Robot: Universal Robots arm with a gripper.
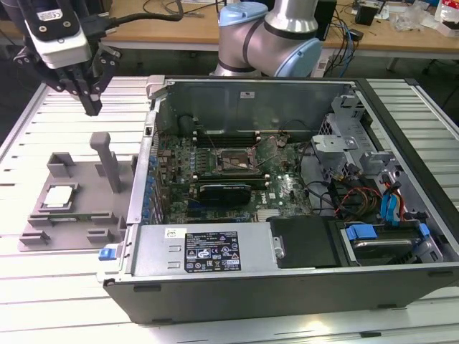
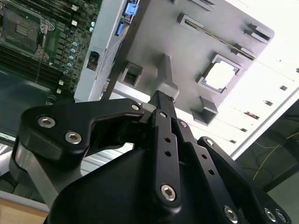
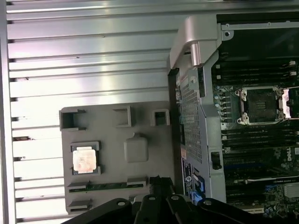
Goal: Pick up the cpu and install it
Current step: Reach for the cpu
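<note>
The cpu [image 1: 59,195] is a small square chip with a silvery top, lying flat in a recess of a grey fixture plate [image 1: 79,222] at the exterior view's left. It also shows in both wrist views [image 2: 218,76] [image 3: 85,161]. My gripper [image 1: 92,107] hangs well above the far end of that plate, fingers pointing down, shut and holding nothing. The black fingers [image 2: 163,135] meet at their tips [image 3: 156,179]. The open motherboard socket [image 1: 235,161] sits inside the computer case [image 1: 287,258], and shows in both wrist views [image 3: 260,105] [image 2: 21,28].
A tall grey post [image 1: 107,161] stands on the fixture plate between the cpu and the case wall [image 1: 143,172]. Drive bays and cables [image 1: 366,193] fill the case at the exterior view's right. The robot's base [image 1: 269,36] stands behind the case on the slatted metal table [image 1: 57,301].
</note>
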